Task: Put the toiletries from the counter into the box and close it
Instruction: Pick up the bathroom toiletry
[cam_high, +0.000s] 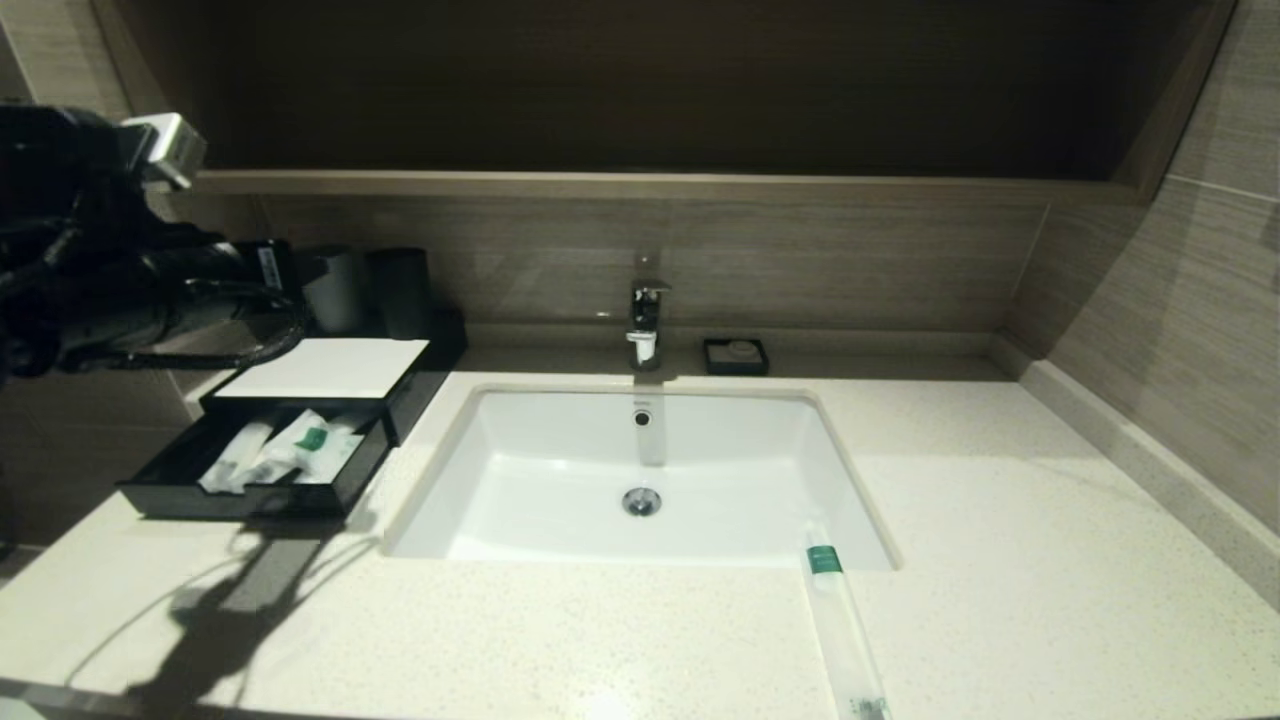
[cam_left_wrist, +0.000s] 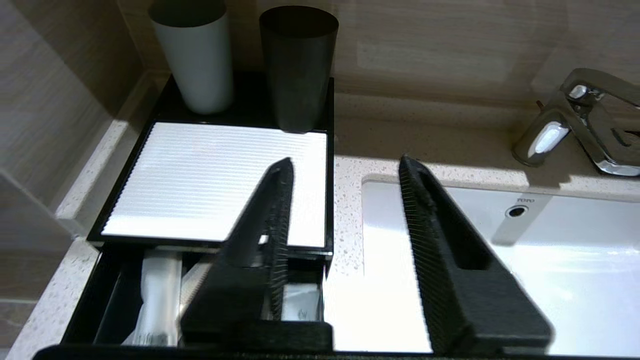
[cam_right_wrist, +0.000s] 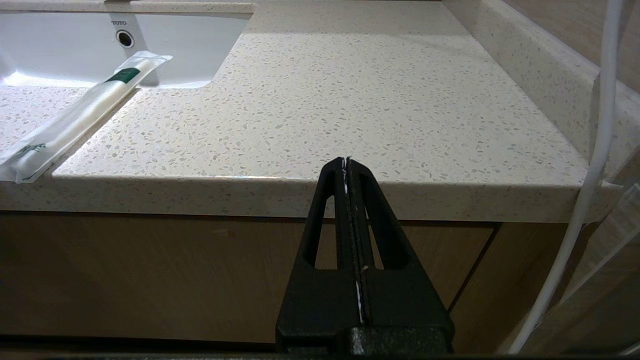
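The black box (cam_high: 250, 500) with a white top panel (cam_left_wrist: 215, 185) stands at the counter's (cam_high: 1000, 520) back left, its front drawer pulled out. Sachets (cam_high: 310, 442) with a green label lie in the drawer, one of them (cam_left_wrist: 160, 295) partly hidden behind a finger. One long translucent sachet (cam_high: 842, 630) lies on the counter in front of the sink, its labelled end (cam_right_wrist: 122, 75) over the basin rim. My left gripper (cam_left_wrist: 346, 161) hangs above the box's right edge, open and holding nothing. My right gripper (cam_right_wrist: 346, 161) is shut and empty, low in front of the counter's front edge (cam_right_wrist: 375, 192).
A white cup (cam_left_wrist: 195, 55) and a dark cup (cam_left_wrist: 297, 65) stand on the back of the box. The sink basin (cam_high: 640, 470), faucet (cam_high: 645, 320) and small black soap dish (cam_high: 735, 356) sit mid-counter. A wall ledge (cam_high: 1150, 460) bounds the right side. A white cable (cam_right_wrist: 595, 150) hangs near my right wrist.
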